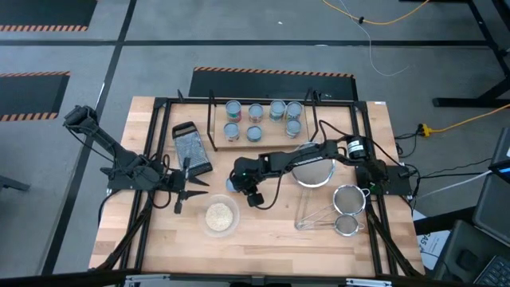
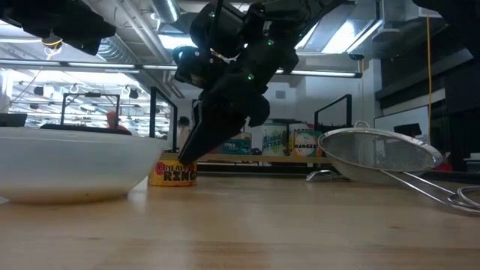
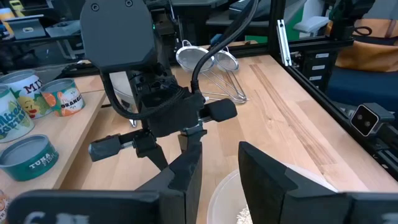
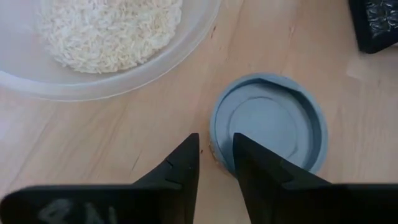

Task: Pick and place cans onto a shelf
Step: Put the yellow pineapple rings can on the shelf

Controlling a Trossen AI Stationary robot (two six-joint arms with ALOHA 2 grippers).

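**Right arm lines up on the loose can**

Nearest the front edge of the worktop (image 1: 319,239) sits a clear bowl (image 1: 221,216) of pale grains. Just behind it stands one can (image 4: 268,122), yellow-labelled in the low view and apart from the bowl's rim. The right gripper (image 4: 216,163) hangs directly over this can, pointing down. Its fingers (image 4: 177,168) are released but only narrowly parted: one tip lies over the can's edge and the other sits outside it, so the can is not yet between them.

To do this step well, the fingers probably need to spread wider than the lid and centre over it before dropping. They should then close low on the side wall rather than on the rim. The descent should stay clear of the bowl, which a nudge could tip or slide.

The left gripper (image 1: 182,194) waits beside the bowl toward the left edge, fingers parted and holding nothing. A dark grater (image 1: 191,148) lies behind it, and strainers (image 1: 347,209) lie to the right.

Farthest back, the shelf (image 1: 219,143) already carries about seven cans (image 1: 263,119) in two rows. The middle of its front row looks free, a likely spot for the loose one.
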